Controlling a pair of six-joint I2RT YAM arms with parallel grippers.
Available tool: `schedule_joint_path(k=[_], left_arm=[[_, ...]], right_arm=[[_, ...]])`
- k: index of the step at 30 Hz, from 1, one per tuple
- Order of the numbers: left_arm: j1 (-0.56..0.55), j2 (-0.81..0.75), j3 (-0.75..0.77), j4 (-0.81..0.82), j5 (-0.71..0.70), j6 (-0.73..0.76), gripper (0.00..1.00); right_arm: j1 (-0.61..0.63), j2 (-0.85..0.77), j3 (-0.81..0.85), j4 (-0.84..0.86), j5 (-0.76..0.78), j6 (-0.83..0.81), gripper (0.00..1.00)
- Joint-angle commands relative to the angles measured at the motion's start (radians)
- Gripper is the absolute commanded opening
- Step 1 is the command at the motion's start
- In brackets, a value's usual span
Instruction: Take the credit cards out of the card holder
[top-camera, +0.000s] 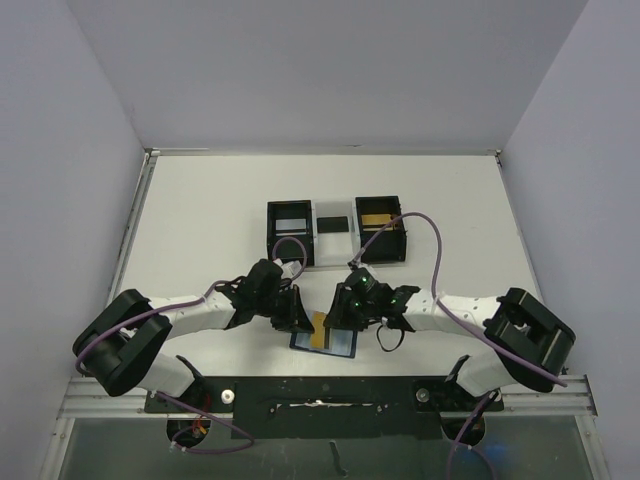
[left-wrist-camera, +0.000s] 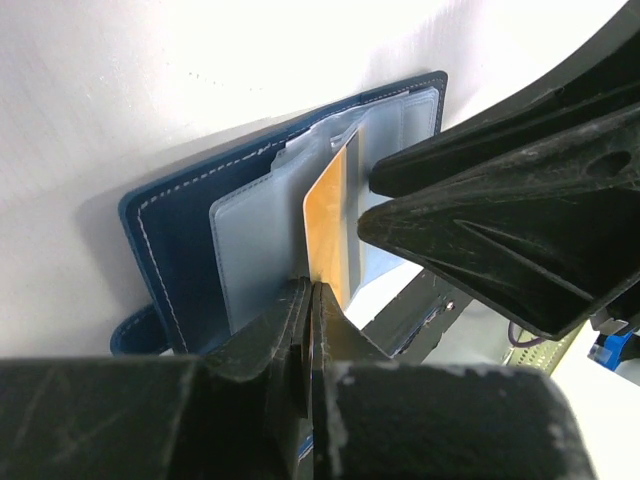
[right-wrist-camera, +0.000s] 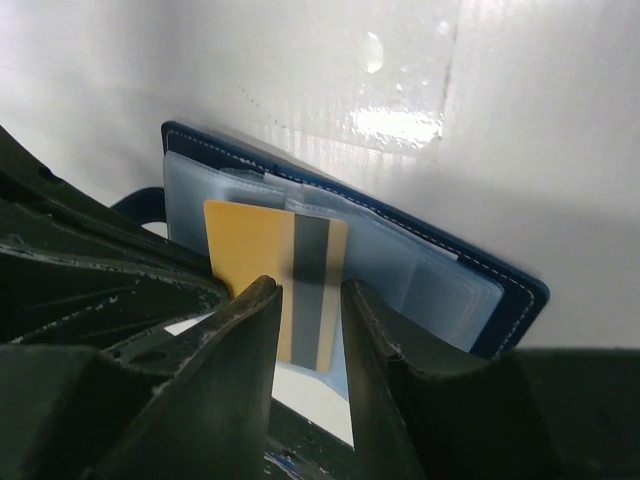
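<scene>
The navy-blue card holder (top-camera: 340, 345) lies open near the table's front edge, with its pale clear card sleeves (left-wrist-camera: 250, 250) facing up. A gold credit card (left-wrist-camera: 330, 210) with a dark stripe (right-wrist-camera: 312, 285) stands partly out of the sleeves. It also shows in the top view (top-camera: 318, 332). My left gripper (left-wrist-camera: 312, 295) is shut on the gold card's near edge. My right gripper (right-wrist-camera: 308, 315) is open just in front of the card's striped face, one finger (right-wrist-camera: 245, 340) to each side, not touching it. Other cards are hidden inside the sleeves.
Two black open boxes (top-camera: 290, 232) (top-camera: 382, 228) joined by a clear middle section (top-camera: 332, 224) stand behind the grippers; the right box holds something gold. The two grippers sit close together over the card holder. White walls enclose the table.
</scene>
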Motion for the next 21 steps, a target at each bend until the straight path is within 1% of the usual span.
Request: schedule_joint_path(k=[1,5,8,13,15,18,20,21], left_arm=[[0.004,-0.008,0.035,0.007,-0.01,0.01,0.0],[0.006,-0.025,0.032,0.005,-0.014,0.004,0.0],[0.006,-0.033,0.017,0.034,-0.018,-0.009,0.01],[-0.003,-0.006,-0.016,0.175,0.052,-0.075,0.14],[-0.006,0.002,-0.039,0.243,0.076,-0.112,0.17],[-0.008,0.015,-0.062,0.301,0.094,-0.151,0.17],[-0.008,0.025,-0.065,0.305,0.094,-0.154,0.17],[-0.008,0.03,-0.062,0.29,0.09,-0.15,0.12]], right_arm=[[0.007,-0.068,-0.047,-0.005,0.039,0.031,0.33],[0.005,-0.069,-0.072,-0.045,0.054,0.041,0.33],[0.006,-0.078,-0.094,-0.033,0.054,0.052,0.33],[0.005,-0.076,-0.092,-0.013,0.048,0.05,0.29],[0.006,-0.074,-0.094,-0.005,0.045,0.051,0.28],[0.006,-0.075,-0.098,0.003,0.044,0.056,0.26],[0.005,-0.081,-0.103,0.008,0.044,0.059,0.26],[0.006,-0.085,-0.105,0.01,0.044,0.06,0.25]])
